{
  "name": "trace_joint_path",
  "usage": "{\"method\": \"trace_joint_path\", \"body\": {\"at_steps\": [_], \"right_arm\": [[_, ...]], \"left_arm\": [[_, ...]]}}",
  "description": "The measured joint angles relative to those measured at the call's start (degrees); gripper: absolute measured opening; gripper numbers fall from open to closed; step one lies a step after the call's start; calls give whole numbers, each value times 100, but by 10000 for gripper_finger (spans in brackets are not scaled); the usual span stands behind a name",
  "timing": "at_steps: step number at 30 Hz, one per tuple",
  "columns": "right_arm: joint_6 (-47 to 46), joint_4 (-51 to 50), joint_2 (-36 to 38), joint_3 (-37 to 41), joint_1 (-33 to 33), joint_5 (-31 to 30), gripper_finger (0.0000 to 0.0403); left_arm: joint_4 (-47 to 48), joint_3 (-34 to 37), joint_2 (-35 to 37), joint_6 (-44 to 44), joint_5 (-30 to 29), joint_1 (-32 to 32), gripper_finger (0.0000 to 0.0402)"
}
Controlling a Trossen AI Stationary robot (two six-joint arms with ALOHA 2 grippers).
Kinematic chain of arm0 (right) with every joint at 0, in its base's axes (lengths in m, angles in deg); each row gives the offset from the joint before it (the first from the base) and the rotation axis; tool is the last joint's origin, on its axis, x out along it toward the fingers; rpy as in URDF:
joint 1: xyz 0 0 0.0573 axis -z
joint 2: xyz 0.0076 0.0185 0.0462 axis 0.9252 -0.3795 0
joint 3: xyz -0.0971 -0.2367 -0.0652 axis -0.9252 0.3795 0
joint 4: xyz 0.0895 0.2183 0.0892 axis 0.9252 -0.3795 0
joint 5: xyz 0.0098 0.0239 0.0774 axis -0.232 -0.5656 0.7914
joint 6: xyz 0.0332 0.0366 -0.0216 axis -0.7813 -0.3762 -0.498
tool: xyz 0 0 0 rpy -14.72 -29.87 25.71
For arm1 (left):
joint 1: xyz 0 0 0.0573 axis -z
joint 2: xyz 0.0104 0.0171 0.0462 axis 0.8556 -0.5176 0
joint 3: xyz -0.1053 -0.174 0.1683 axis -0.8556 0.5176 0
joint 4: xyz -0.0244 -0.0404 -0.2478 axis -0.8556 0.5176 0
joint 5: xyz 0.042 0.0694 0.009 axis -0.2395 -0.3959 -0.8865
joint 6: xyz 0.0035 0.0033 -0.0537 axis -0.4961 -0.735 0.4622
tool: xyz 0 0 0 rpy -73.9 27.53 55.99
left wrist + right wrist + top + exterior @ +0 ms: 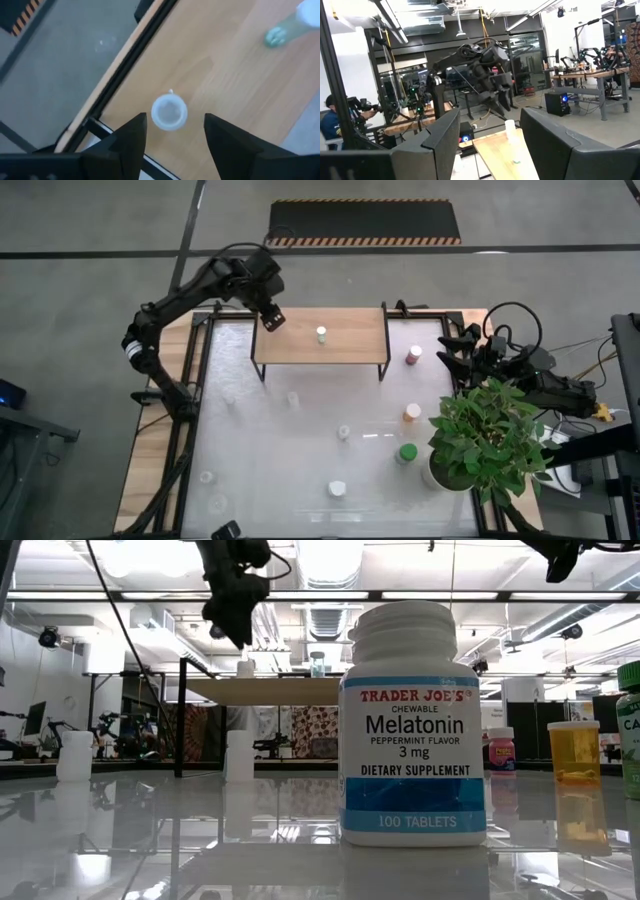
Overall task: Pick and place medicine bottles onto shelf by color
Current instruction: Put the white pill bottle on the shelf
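Directly below the left gripper (172, 132), jaws apart and empty, a white bottle (169, 112) stands upright on the shelf's (235, 85) left end.

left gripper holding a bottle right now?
No. In the left wrist view the left gripper stands open above the shelf, with the white-capped bottle free between the fingers.

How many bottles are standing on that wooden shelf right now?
2. One bottle stands near the middle of the shelf. One white-capped bottle stands at its left end, directly below the left arm's fingers, which are open. None seems hidden.
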Motion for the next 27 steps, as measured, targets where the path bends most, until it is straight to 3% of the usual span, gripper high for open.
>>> {"method": "trace_joint_path", "body": {"at_steps": [11,20,27], "right_arm": [[0,-19,0,0,0,0,201],[1,-41,0,0,1,0,201],[0,-43,0,0,-1,1,201]], "left_arm": [[-417,436,-23,-92,-307,58,8],[-465,587,-20,-92,-437,58,2],[-464,588,-20,-66,-892,56,0]]}}
